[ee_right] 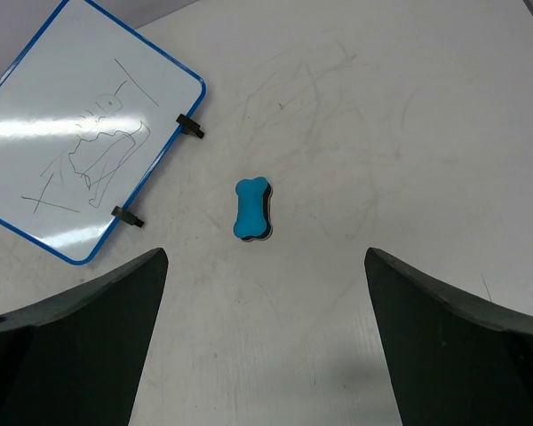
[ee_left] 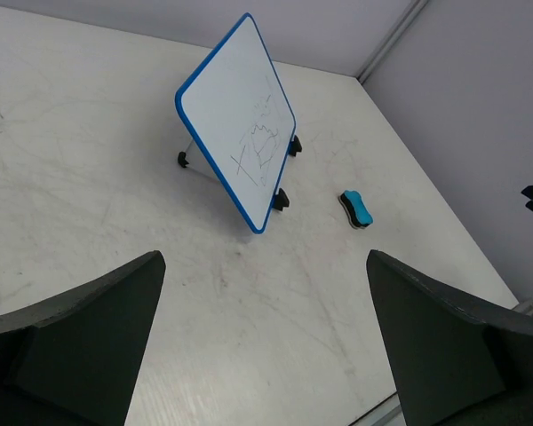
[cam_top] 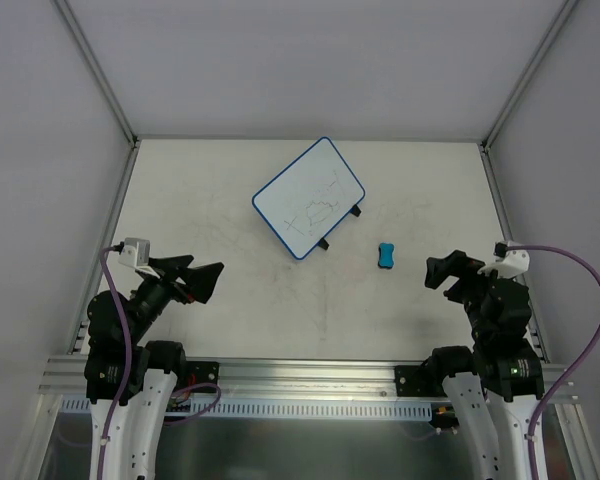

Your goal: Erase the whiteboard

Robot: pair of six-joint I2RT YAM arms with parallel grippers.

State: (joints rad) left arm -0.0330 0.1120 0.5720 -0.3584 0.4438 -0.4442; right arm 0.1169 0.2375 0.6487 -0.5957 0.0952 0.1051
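Two pincers: left pincer and right pincer both spread, empty, at near edge of desk.
Whiteboard: mid-desk toward far edge, tilted, pen lines.
Eraser: off whiteboard's tabbed edge, apart.

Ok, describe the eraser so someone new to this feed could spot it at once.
Start at the white table and find the blue-rimmed whiteboard with pen scribbles on it. Off the board's edge with the two black tabs, on its right-hand side, lies the eraser. It is the only small, bright-blue, bone-shaped block, lying apart from the board.
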